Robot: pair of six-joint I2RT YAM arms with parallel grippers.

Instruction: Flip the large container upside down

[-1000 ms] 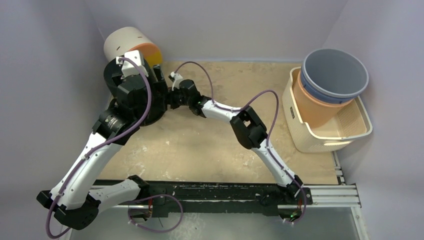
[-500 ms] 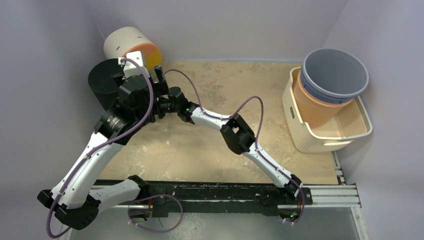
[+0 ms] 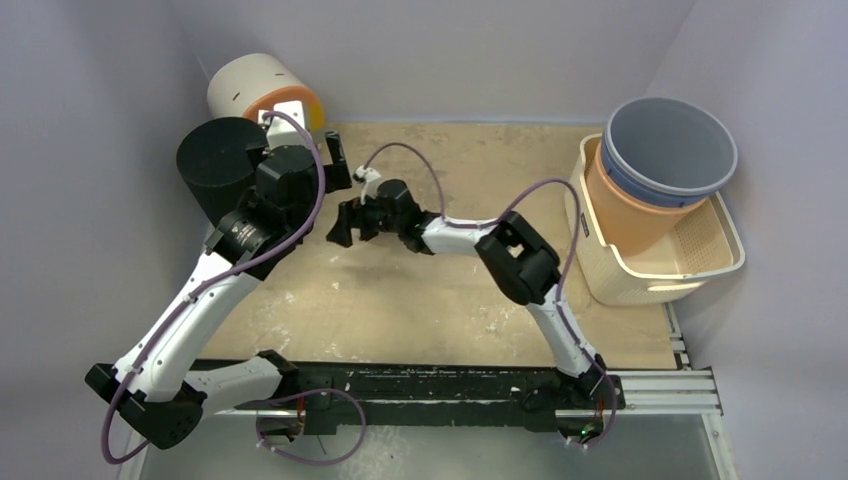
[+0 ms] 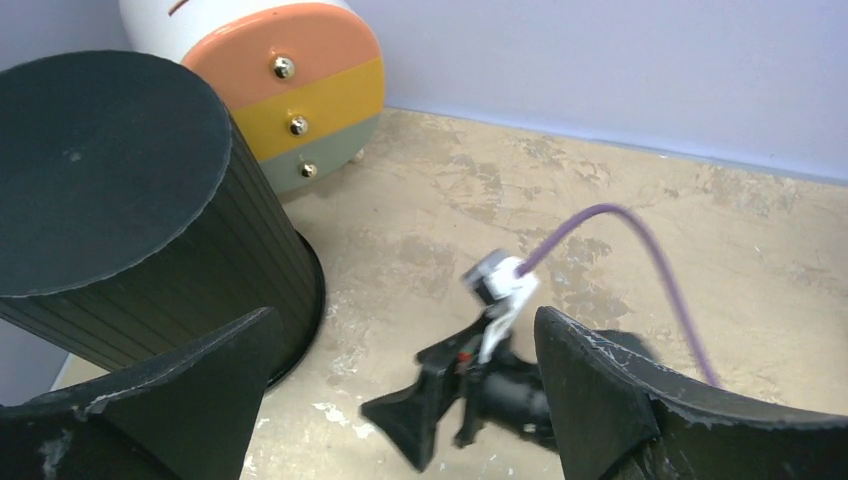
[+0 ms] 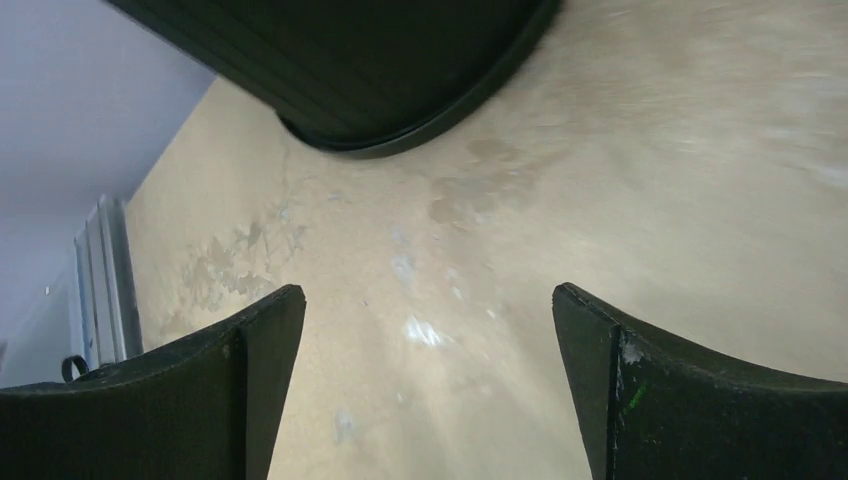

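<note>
The large black ribbed container (image 3: 222, 165) stands upside down at the back left, flat base on top, rim on the table. It fills the left of the left wrist view (image 4: 110, 200) and the top of the right wrist view (image 5: 350, 60). My left gripper (image 3: 326, 174) is open and empty, hovering just right of the container, and its jaws stand wide apart in its wrist view (image 4: 405, 330). My right gripper (image 3: 340, 222) is open and empty, low over the table to the container's right, pointing at it (image 5: 425, 300). It shows blurred in the left wrist view (image 4: 470, 400).
A white drum-shaped drawer unit (image 3: 262, 90) with orange, yellow and green fronts (image 4: 290, 90) stands behind the container at the back wall. A white basket (image 3: 650, 270) at the right holds an orange bucket and a blue-grey bucket (image 3: 668, 150). Walls close in on the left and at the back.
The black container, earlier close to both grippers, now stands free at the back left. Both grippers have moved slightly to the right, jaws open.
</note>
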